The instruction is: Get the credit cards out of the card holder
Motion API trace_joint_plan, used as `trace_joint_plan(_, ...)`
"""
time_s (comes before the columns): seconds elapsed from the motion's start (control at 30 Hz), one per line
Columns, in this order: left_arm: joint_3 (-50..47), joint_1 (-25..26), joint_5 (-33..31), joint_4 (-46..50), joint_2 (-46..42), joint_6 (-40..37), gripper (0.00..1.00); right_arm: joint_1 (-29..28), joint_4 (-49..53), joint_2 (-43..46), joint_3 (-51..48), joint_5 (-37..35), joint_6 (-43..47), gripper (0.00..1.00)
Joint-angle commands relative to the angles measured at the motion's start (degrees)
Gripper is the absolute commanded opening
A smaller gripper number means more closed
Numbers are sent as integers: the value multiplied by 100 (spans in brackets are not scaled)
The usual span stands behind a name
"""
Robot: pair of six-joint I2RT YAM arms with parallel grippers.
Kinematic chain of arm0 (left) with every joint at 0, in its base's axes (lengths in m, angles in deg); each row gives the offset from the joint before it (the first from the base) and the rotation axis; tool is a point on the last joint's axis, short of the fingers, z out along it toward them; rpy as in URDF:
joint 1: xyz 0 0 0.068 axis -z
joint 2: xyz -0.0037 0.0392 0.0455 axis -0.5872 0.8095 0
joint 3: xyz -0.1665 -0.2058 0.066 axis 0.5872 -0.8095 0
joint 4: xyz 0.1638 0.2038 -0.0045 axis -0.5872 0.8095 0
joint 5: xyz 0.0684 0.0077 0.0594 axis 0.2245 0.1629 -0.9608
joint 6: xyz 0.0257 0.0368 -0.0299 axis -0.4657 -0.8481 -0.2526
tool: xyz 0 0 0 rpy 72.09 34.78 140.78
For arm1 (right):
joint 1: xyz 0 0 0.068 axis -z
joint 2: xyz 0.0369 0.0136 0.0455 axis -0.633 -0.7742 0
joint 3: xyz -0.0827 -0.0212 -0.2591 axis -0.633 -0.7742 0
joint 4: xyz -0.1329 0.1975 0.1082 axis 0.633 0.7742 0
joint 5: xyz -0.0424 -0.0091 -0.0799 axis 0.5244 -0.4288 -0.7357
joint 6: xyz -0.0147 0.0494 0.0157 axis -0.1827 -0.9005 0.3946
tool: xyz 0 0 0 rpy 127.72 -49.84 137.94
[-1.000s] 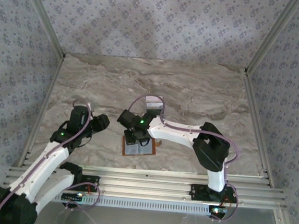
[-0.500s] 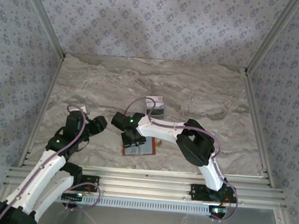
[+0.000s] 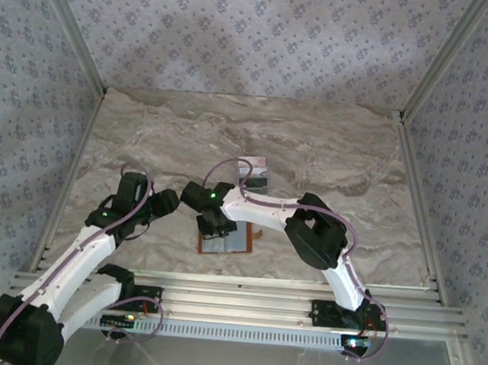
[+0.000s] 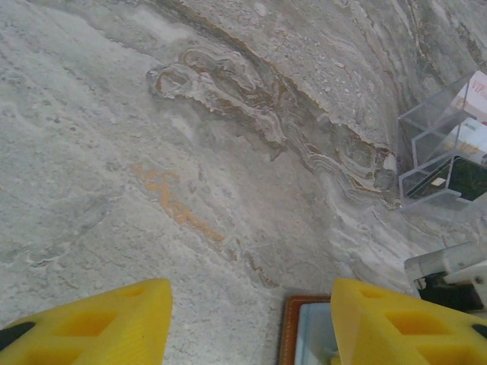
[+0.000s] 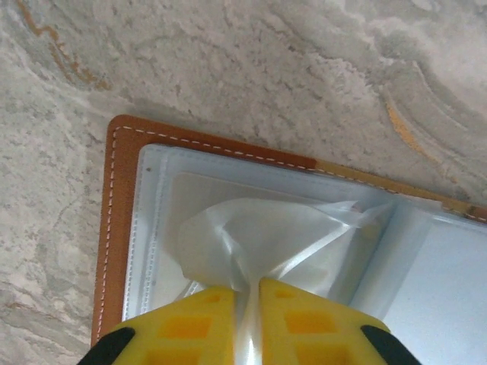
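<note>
From above, the card holder (image 3: 228, 244) lies open on the tabletop (image 3: 332, 147) near the middle of its near edge, the right jaws down on it, the left jaws near its left edge, a clear rack (image 3: 254, 175) behind. At the left wrist, the jaws stand wide and empty, cards (image 4: 466, 176) showing in the rack. At the right wrist, the jaws pinch a bunched clear sleeve (image 5: 251, 228) inside the card holder.

Red "VIP" lettering on card (image 4: 477, 93) in clear rack (image 4: 428, 128)
</note>
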Motion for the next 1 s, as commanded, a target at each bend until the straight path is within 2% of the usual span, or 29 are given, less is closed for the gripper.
trace_joint_plan(0.0, 204, -27, 342, -70, 166, -136, 56, -28, -46, 25, -31, 55, -53, 13)
trace_joint_plan(0.13, 161, -24, 828, -233, 415, -75, 49, -13, -436, 374, -369, 210, -160, 11)
trace_joint_plan(0.33, 36, 124, 1236, -597, 751, 207, 39, 134, -1909, 980, -1359, 513, -396, 11)
trace_joint_plan(0.5, 29, 360, 1285, -822, 994, 428, 31, 241, -3022, 1404, -2082, 787, -724, 11)
trace_joint_plan(0.8, 153, 833, 1212, -967, 1632, 615, 15, 375, -4248, 1655, -2860, 966, -1018, 11)
trace_joint_plan(0.97, 294, 869, 1487, -907, 2199, 656, 11, 462, -4780, 1610, -3141, 1191, -1147, 12)
